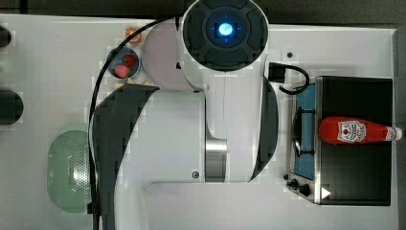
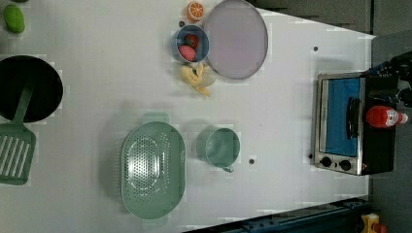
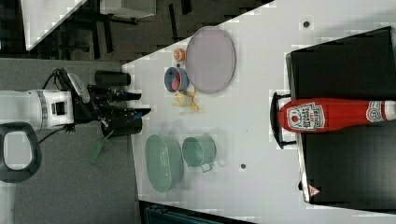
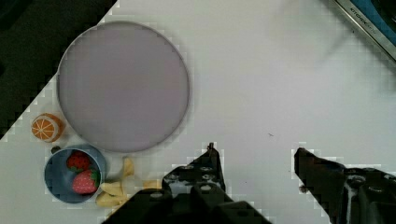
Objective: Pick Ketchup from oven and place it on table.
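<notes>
Large flat white worktop [image 2: 97, 97] with a few small dark holes carries everything. White Franka arm [image 1: 191, 129] with dark grey covers hangs over the middle of it in the top view.

Small black box-shaped toaster oven [image 1: 356, 167], steel front frame, blue-tinted glass door, black handle and knobs, sits at the top view's right end; door faces left in the left view. Small white warning triangle on its top near the knobs; lettering on the steel frame in the wrist view too blurred to read.

Pale green perforated plastic colander [image 2: 153, 170] near the worktop's middle in the left view, a pale green mug [image 2: 221, 148] just beside it. Round grey-lilac plate [image 4: 123, 86]; touching its rim, a small blue bowl [image 4: 70, 175] holding two red strawberries. Yellow banana peel pieces [image 4: 114, 189] beside the bowl, an orange half [image 4: 46, 127] near the plate. Black pan [image 2: 29, 87] and green slotted spatula [image 2: 17, 145] at the left view's left.

Red plastic Ketchup bottle [image 3: 327, 115], white cap, white label with a red tomato mark and red print not legible, lies on its side on the oven's black top.

Black pincer [image 4: 257, 163] is apart, empty, above bare worktop, well away from the bottle.
</notes>
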